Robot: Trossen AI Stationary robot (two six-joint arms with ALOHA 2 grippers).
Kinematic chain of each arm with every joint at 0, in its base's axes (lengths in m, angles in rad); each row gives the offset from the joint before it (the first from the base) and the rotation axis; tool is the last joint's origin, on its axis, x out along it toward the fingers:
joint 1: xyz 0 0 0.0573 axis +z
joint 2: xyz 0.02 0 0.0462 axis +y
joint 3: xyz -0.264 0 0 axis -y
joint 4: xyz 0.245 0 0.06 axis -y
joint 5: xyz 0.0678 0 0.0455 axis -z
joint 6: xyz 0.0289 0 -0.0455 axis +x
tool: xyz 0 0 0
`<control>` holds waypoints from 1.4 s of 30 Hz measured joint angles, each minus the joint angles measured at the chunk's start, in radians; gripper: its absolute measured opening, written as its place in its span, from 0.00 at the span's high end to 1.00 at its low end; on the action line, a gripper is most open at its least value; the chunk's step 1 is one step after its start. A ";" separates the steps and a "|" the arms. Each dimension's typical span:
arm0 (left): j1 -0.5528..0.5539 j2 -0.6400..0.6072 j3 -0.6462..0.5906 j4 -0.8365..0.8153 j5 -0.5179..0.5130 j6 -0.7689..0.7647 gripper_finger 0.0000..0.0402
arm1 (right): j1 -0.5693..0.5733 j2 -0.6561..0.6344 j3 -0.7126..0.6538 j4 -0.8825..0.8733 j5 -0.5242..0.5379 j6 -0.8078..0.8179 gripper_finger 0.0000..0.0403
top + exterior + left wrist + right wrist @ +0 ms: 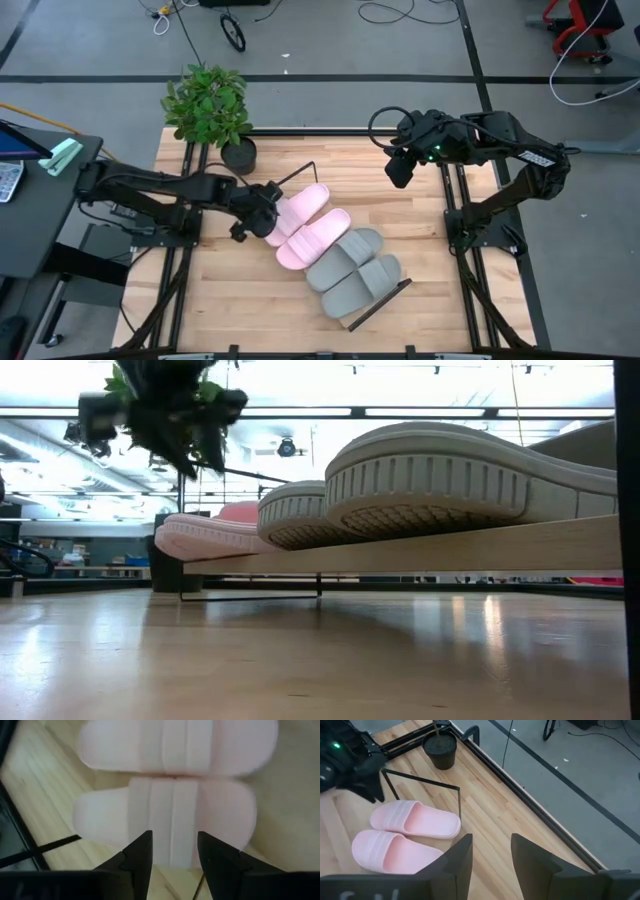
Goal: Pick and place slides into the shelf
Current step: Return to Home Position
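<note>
Tabletop (210,300) of pale wood bears the shelf (470,543), a long light board lying slantwise across its middle; in the low view the board stands clear of the tabletop, with a gap beneath it. The left arm (150,185) reaches in toward one end of the shelf; the right arm (510,140) is folded back well apart from the shelf, off its long side. A potted plant (207,105) stands near the same end of the shelf that the left arm reaches, beyond its corner. All four slides lie side by side along the shelf: the outer pink slide (310,203) at the plant's end; the inner pink slide (315,240) touching it; the inner grey slide (345,258) next; the outer grey slide (362,285) at the shelf's far end. In the low view the grey soles jut slightly past the shelf's edge. The left gripper (173,852) sits at the shelf's edge by the pink pair, its fingers (140,857) spread apart with a pink strap showing in the gap and nothing clamped between them; whether they touch the foam cannot be told. The right gripper (491,855) hangs well apart from the shelf, its fingers (457,857) likewise parted and holding nothing.
</note>
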 joint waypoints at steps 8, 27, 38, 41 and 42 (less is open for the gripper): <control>-0.040 -0.043 0.107 -0.036 0.066 -0.556 0.64 | -0.002 0.000 0.000 0.018 0.002 -0.024 0.65; -0.057 -0.543 -0.258 0.441 0.139 -0.920 0.99 | -0.008 0.000 0.000 0.108 0.001 -0.037 0.65; -0.055 -0.812 -0.538 0.550 0.104 -0.943 0.99 | -0.007 0.000 0.000 0.106 0.002 -0.012 0.65; -0.055 -0.876 -0.585 0.560 0.097 -0.943 0.97 | -0.007 0.000 0.000 0.106 0.001 -0.012 0.65; -0.055 -0.895 -0.600 0.558 0.096 -0.943 0.97 | -0.007 0.000 0.000 0.106 0.002 -0.010 0.65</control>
